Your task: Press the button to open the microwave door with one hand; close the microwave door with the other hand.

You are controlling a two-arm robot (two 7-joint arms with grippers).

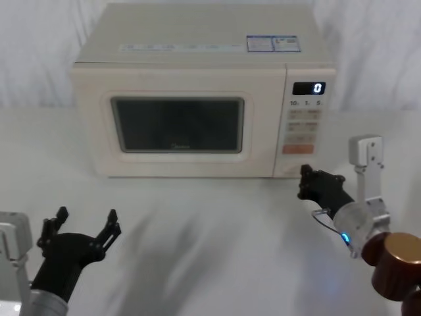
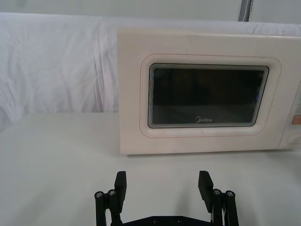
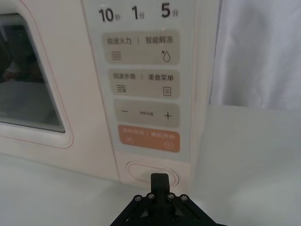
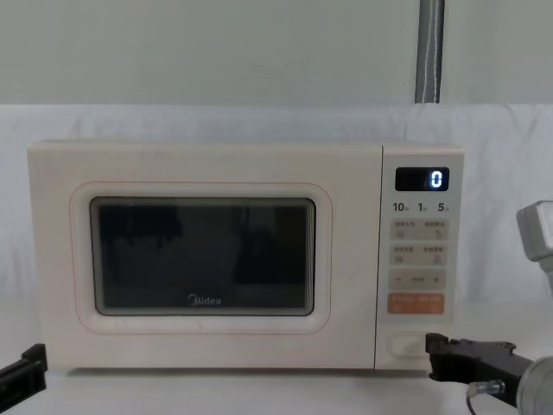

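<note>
The microwave door (image 4: 203,255) is flush with the oven body on the white-draped bench (image 1: 217,263), its dark window and small grey logo facing forward. In the left wrist view the right end of the oven is cut off at the frame edge, so the control panel there is barely seen.

The right end effector (image 3: 159,180) is at the lower right corner of the oven front, its fingers together in a single narrow tip. That tip is directly in front of the button (image 3: 141,170), the wide cream oval at the foot of the control panel (image 3: 143,94), below the orange key (image 3: 148,138). The tip hides the middle of the button's lower rim, and whether it touches the surface cannot be told. In the chest view the same tip (image 4: 435,346) overlaps the button's right end (image 4: 404,345), and the arm behind it is cut off at the frame edge. The display (image 4: 422,179) reads 0.

The left end effector (image 1: 84,224) is low over the bench, well apart from the oven and in front of the door's left half, with its fingers (image 2: 120,185) spread wide and holding nothing. In the chest view only a black corner (image 4: 22,373) of it enters at lower left.
</note>
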